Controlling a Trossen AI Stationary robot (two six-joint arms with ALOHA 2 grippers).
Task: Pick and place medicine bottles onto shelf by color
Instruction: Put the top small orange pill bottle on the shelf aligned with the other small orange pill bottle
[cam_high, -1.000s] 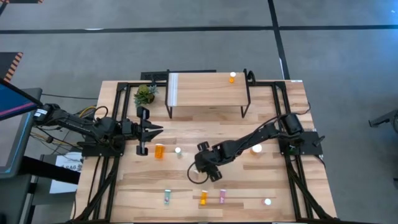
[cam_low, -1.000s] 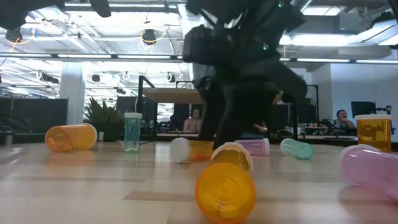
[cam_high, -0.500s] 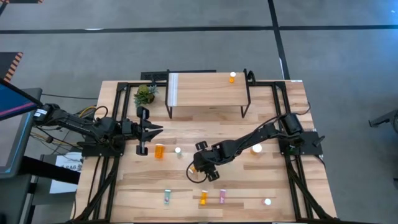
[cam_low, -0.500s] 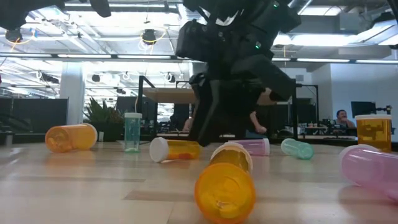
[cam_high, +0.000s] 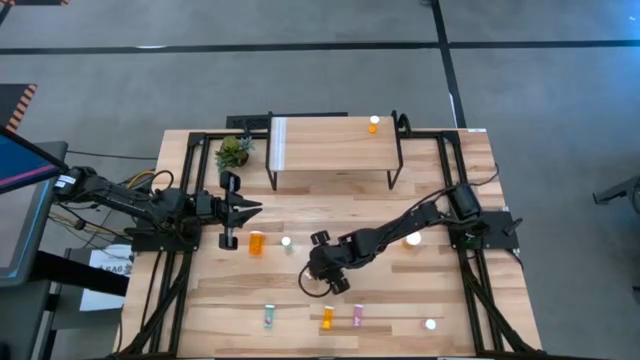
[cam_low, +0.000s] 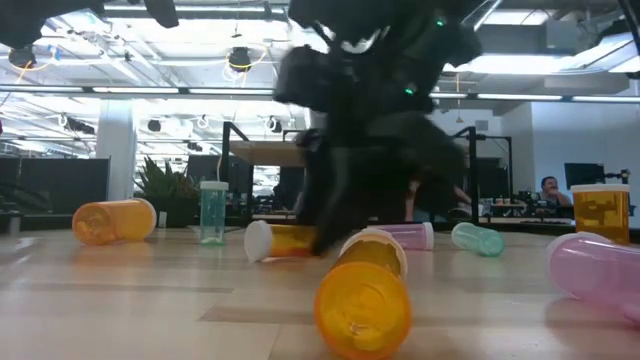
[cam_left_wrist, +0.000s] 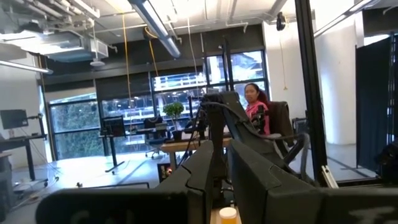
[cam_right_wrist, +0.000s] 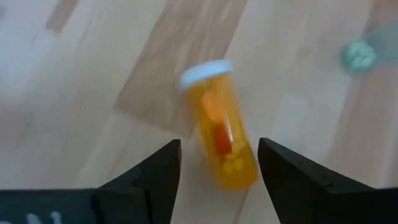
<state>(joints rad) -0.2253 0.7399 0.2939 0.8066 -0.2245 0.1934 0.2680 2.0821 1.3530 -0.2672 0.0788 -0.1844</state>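
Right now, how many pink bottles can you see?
2. One pink bottle lies near the front edge of the table, beside an orange bottle. The other pink bottle lies farther back, behind the right arm. That arm may hide more.

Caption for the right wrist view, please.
Open right gripper poised over a lying orange bottle with white cap on the wooden table.

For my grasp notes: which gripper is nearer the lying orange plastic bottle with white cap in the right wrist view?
Right. The right gripper hangs open just over the orange bottle; the left gripper waits far from it, at its own side.
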